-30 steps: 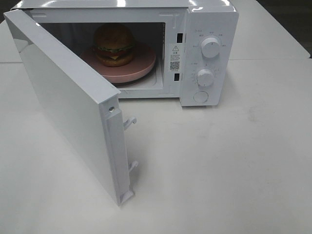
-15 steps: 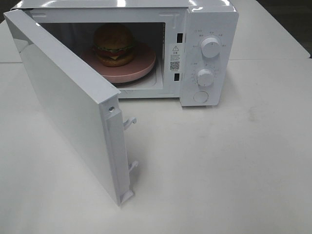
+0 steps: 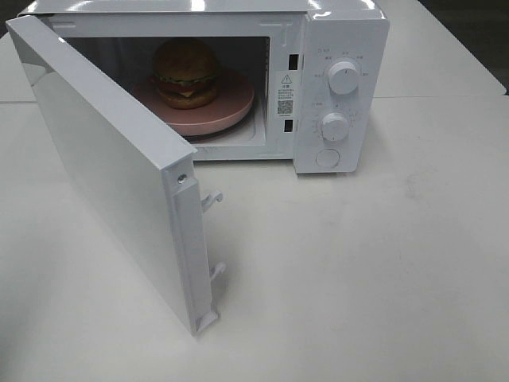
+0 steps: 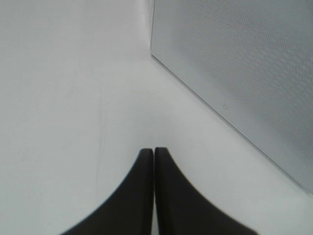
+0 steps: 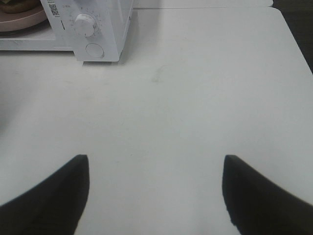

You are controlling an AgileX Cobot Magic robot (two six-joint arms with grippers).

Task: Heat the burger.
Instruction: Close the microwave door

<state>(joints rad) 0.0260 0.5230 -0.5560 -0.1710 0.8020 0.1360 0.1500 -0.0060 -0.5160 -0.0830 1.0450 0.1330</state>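
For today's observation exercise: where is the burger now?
In the exterior high view, the burger sits on the pink plate inside the open microwave, upper left of centre.

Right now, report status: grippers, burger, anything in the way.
Left gripper shut, empty, beside the white microwave door. Right gripper open, empty, over white table. Brown-bunned burger on round pink plate inside white microwave. Door wide open; nothing seen in its swing.

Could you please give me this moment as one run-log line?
burger on pink plate inside microwave | door open | left gripper shut, empty, near door | right gripper open, empty, above table
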